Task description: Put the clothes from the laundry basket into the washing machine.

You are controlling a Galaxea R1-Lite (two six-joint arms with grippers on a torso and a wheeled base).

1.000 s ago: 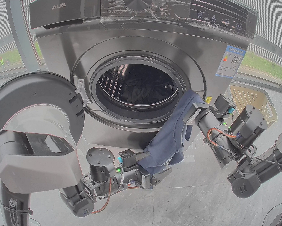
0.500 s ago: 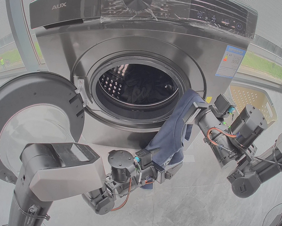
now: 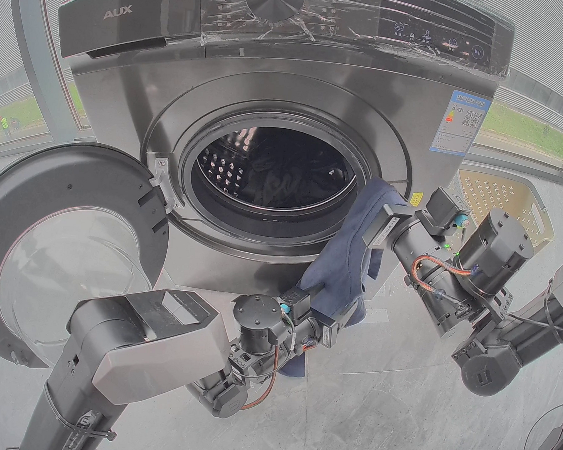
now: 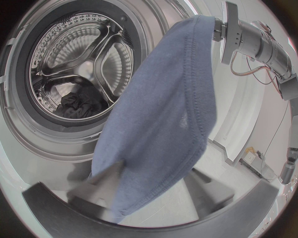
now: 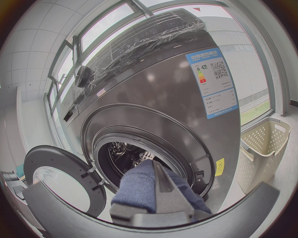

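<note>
A dark blue garment (image 3: 342, 257) hangs in front of the washing machine (image 3: 289, 79), just below and right of the open drum (image 3: 275, 172). My right gripper (image 3: 379, 206) is shut on its top edge; the right wrist view shows the cloth (image 5: 136, 186) pinched in that gripper (image 5: 155, 189). My left gripper (image 3: 330, 306) is open at the garment's lower end, and the hem (image 4: 155, 139) hangs between its spread fingers (image 4: 102, 182). Dark clothes (image 4: 77, 103) lie inside the drum. The cream laundry basket (image 3: 514, 197) stands to the machine's right.
The round machine door (image 3: 62, 223) is swung wide open to the left, close to my left arm. Grey tiled floor (image 3: 379, 396) lies in front of the machine. Windows run behind and beside it.
My left arm has swung right and forward, bringing its gripper up to the garment's lower end. The right gripper and the hanging garment have barely moved.
</note>
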